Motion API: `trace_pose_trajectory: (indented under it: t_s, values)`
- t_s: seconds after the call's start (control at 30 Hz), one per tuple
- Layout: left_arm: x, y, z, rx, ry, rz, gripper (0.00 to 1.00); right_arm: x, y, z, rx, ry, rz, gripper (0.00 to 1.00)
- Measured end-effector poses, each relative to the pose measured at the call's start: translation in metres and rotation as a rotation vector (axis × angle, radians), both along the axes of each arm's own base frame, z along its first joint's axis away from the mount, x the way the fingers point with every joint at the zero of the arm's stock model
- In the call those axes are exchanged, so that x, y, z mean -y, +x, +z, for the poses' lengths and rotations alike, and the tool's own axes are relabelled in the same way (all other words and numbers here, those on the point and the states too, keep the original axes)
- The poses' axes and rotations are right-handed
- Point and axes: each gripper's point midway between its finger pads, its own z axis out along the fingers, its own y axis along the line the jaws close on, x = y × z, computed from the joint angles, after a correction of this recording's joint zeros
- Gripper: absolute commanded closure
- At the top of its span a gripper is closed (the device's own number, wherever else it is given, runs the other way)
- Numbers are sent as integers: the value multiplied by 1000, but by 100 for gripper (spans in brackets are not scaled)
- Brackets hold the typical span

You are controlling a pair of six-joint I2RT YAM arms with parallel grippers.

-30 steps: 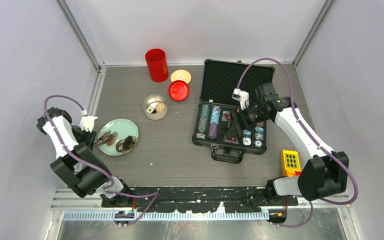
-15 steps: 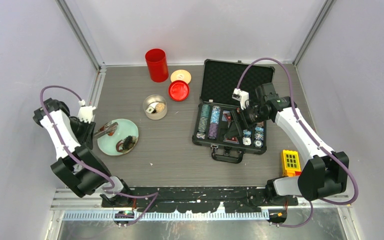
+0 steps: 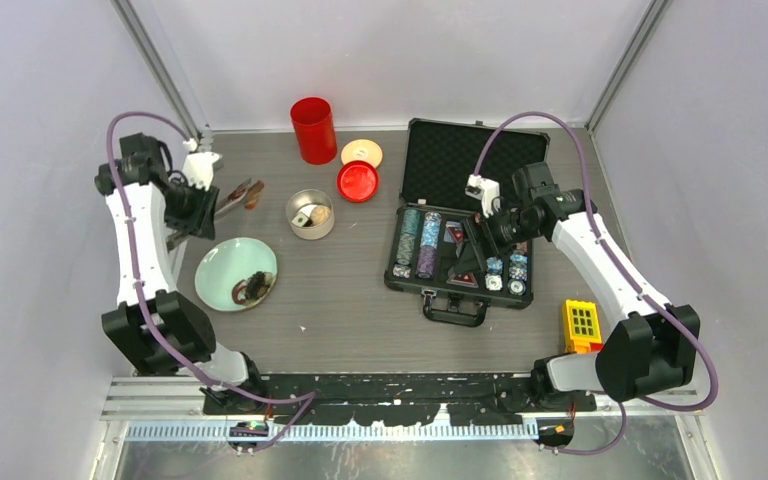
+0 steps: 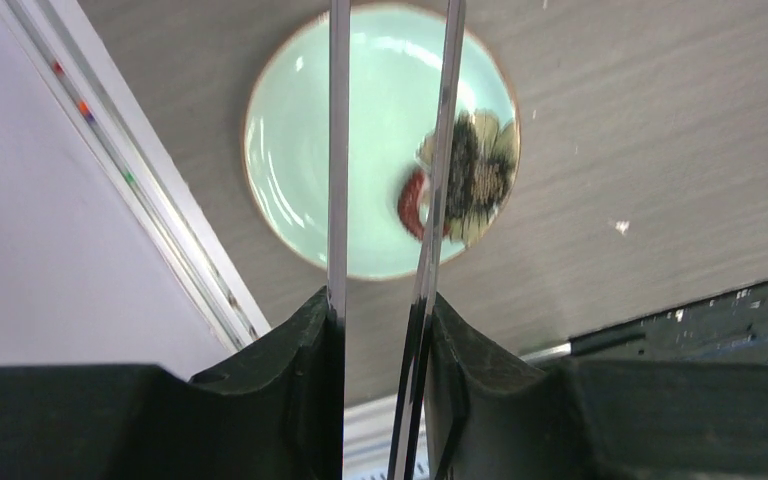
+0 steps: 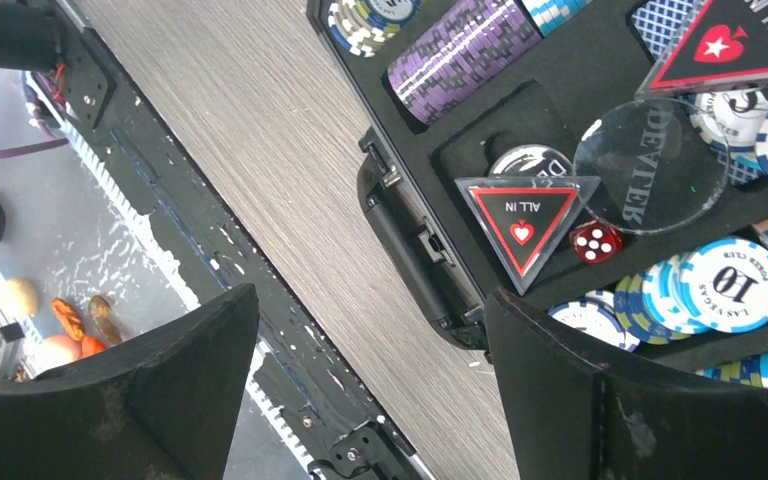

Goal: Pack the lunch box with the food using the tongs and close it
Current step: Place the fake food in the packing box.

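My left gripper (image 3: 203,207) is raised at the back left and shut on the tongs (image 3: 232,200). Their tips hold a reddish-brown bit of food (image 3: 252,190), in the air left of the lunch box (image 3: 310,213). That steel tin holds a beige and a dark morsel. Its cream lid (image 3: 361,152) lies behind it. In the left wrist view my gripper (image 4: 380,310) pinches the two tong arms (image 4: 338,150) over the green plate (image 4: 300,150), which carries dark food (image 4: 470,170). The tongs' tips are cut off there. My right gripper (image 5: 370,300) is open over the poker case's front edge.
The pale green plate (image 3: 218,275) sits near the left front. A red cup (image 3: 313,130) and a red lid (image 3: 357,181) stand behind the tin. The open black poker case (image 3: 460,160) fills the right middle. A yellow block (image 3: 581,325) lies by the right arm.
My left arm has lifted the tongs off the plate and swung them back and right toward the tin, carrying a brown bit. The right arm has barely moved.
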Motion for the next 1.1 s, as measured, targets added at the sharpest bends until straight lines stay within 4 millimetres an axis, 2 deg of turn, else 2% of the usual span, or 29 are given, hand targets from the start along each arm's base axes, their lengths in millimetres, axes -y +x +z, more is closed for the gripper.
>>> trace_pose_trajectory:
  t_s: [0.27, 0.33, 0.5, 0.63, 0.77, 1.1]
  values:
    - [38, 80, 31, 133, -44, 17, 82, 13, 7, 1, 36, -71, -44, 12]
    - [46, 103, 40, 178, -56, 25, 82, 20, 12, 5, 59, -89, -68, 12]
    - [63, 145, 50, 245, -86, 44, 81, 34, 24, 19, 116, -109, -129, 12]
    - [75, 174, 46, 271, -109, 62, 81, 42, 29, 22, 127, -113, -159, 12]
    - [87, 199, 32, 270, -124, 68, 80, 49, 33, 22, 125, -117, -187, 12]
    - [110, 246, -1, 256, -133, 64, 78, 59, 36, 22, 112, -114, -241, 12]
